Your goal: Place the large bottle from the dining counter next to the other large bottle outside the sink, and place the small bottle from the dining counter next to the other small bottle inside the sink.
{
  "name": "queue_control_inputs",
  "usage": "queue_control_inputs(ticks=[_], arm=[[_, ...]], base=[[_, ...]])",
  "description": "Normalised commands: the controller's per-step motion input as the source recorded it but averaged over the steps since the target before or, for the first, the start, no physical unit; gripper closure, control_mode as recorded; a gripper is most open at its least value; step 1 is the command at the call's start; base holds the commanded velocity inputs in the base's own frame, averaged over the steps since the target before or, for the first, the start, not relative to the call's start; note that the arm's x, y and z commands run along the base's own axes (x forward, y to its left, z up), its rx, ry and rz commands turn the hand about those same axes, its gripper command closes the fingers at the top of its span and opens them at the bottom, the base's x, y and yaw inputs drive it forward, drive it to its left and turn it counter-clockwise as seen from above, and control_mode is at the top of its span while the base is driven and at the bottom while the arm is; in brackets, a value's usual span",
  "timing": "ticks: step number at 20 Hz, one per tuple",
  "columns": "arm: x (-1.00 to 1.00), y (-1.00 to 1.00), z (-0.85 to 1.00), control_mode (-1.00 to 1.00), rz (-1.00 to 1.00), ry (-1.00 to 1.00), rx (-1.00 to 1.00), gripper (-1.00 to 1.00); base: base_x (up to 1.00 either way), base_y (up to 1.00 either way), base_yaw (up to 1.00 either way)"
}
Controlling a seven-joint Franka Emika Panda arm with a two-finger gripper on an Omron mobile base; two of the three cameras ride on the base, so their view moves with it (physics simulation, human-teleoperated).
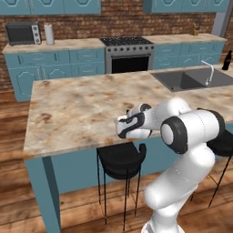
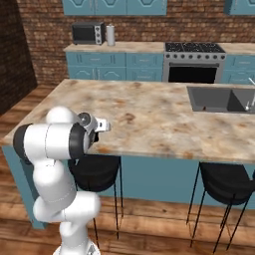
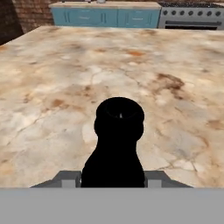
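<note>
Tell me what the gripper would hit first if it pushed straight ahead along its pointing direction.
The dining counter's top: the gripper, shut on a black bottle, points forward and down at it.

Two black bottles (image 3: 118,144) (image 1: 226,60), two stools (image 2: 95,172) (image 2: 227,182), one sink (image 1: 182,79), one microwave (image 1: 22,33)

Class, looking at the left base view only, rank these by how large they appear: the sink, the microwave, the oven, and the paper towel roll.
Largest to smallest as they appear:
1. sink
2. oven
3. microwave
4. paper towel roll

The sink is nearer the camera than the other three, so its lead over the oven may partly reflect nearness.
</note>
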Motion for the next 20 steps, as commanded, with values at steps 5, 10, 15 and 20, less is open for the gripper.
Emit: queue_control_inputs(ticks=[5,10,15,20], arm=[[0.00,0.00,0.00,1.00,0.00,0.00,0.00,1.00],[0.00,0.00,0.00,1.00,0.00,0.00,0.00,1.00],[0.00,0.00,0.00,1.00,0.00,0.00,0.00,1.00],[0.00,0.00,0.00,1.00,0.00,0.00,0.00,1.00]], base=[[-0.27,0.07,0.00],[0.03,0.77,0.00],[0.05,1.00,0.00],[0.12,1.00,0.00]])
